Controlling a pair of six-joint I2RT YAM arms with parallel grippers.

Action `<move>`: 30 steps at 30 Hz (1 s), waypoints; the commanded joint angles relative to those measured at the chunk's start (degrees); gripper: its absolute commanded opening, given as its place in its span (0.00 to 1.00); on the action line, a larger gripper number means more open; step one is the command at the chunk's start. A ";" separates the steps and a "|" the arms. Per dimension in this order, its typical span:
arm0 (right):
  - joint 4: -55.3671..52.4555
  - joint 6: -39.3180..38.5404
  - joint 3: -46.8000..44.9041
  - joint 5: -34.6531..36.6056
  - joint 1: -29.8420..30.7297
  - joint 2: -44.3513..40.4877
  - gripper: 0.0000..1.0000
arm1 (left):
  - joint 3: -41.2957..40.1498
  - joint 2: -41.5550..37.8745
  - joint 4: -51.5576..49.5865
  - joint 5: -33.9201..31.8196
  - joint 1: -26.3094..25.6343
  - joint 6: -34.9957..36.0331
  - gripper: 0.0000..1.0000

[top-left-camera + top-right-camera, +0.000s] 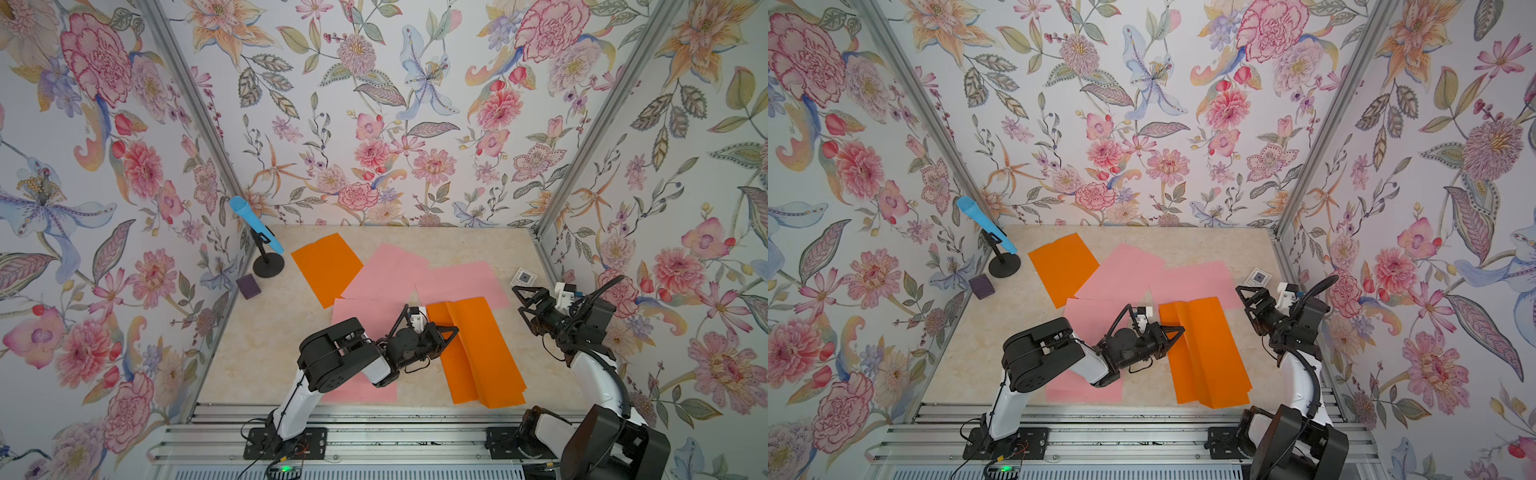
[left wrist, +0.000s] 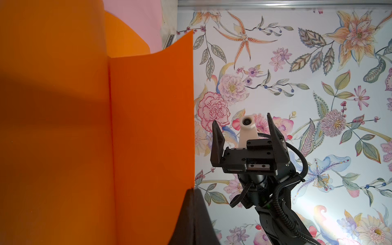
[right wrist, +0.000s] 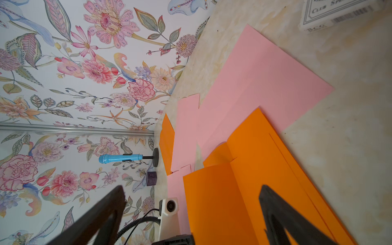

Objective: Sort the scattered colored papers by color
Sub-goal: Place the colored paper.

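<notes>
Lower middle, the left claw (image 1: 455,329) pinches an orange paper (image 1: 486,357) by its edge to move it. The right claw (image 1: 517,299) waits, spread and empty.

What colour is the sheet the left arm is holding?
It is a bright orange creased paper sheet, clearest in the left wrist view.

**Inspector:** Premises?
**Assessor:** Robot lab cell. A left arm (image 1: 332,353) and a right arm (image 1: 590,374) stand bolted to an aluminium rail (image 1: 395,440) along the front of a stone-look table (image 1: 257,357).
**Inspector:** Enclosure?
**Assessor:** Three flat panels in floral wallpaper (image 1: 374,104), joined at the corners by metal posts (image 1: 191,108); a booth, not a room.
**Inspector:** Supporting evidence?
**Assessor:** A camera (image 2: 247,123) on a wrist, loose cables (image 2: 276,192), a green light (image 1: 286,468) by the rail.
</notes>
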 commanded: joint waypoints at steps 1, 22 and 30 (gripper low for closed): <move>-4.95 -4.35 2.32 2.74 2.02 0.32 1.00 | -0.49 1.00 0.63 -0.61 -0.56 -1.13 0.00; -7.63 -8.43 3.74 4.70 7.12 3.21 1.00 | -1.18 2.08 -0.06 -4.06 4.27 4.32 0.00; -7.63 -8.86 3.65 5.12 7.22 3.82 1.00 | -3.12 0.93 0.04 -0.72 4.98 3.71 0.00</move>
